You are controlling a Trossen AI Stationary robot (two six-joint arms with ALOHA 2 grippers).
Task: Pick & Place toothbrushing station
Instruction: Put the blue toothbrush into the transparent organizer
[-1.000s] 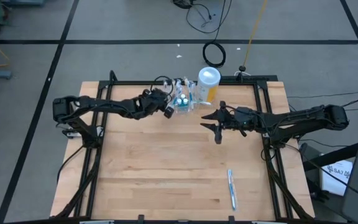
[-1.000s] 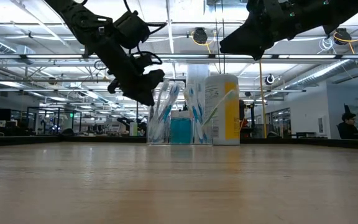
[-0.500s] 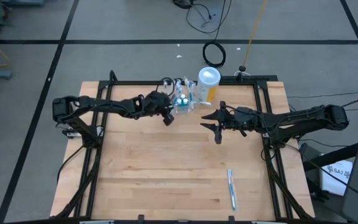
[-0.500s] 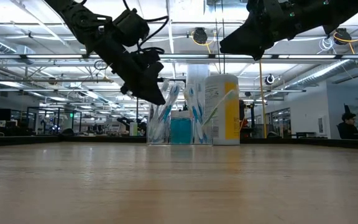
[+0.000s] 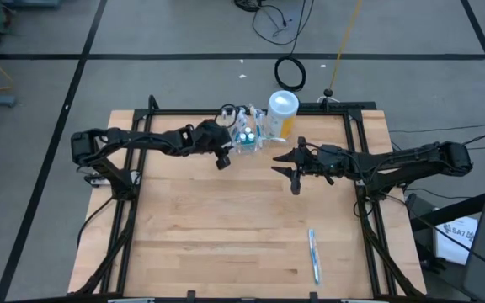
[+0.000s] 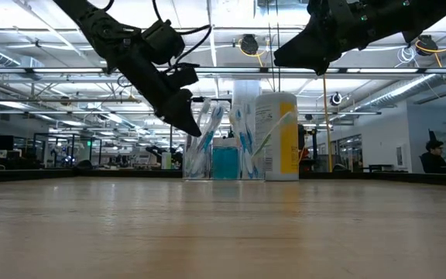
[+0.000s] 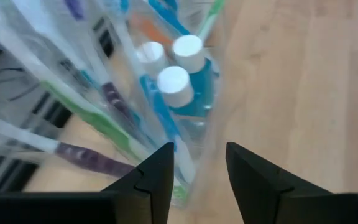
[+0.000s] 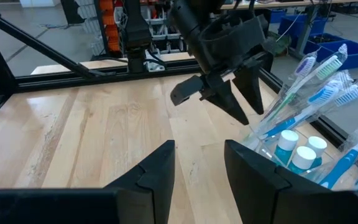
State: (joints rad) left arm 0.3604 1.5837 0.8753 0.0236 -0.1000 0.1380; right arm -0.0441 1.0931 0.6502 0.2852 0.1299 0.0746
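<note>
the small clear plastic cup [image 5: 249, 137] is standing near the middle of the wooden desk's [image 5: 183, 244] far edge, touching or just beside the tall yellow canister with a white lid [image 5: 281, 113]. it is holding the thin blue, white and green toothbrushes [image 8: 319, 81] and the teal toothpaste tubes with white caps [image 7: 180, 92]; three caps are showing clearly. one further toothbrush in a clear wrapper [image 5: 313, 256] is lying alone toward the desk's near edge, well apart from the cup.

the left gripper [image 5: 222, 156] is hanging just beside the cup with its fingers apart and nothing between them; contact with the cup cannot be confirmed. the right gripper [image 5: 290, 172] is waiting above the desk near the canister, fingers likewise apart and empty.

judgement: nothing is being held, so the grasp is not yet made. the cup's pick, its carry and its placement are all left to do.
</note>
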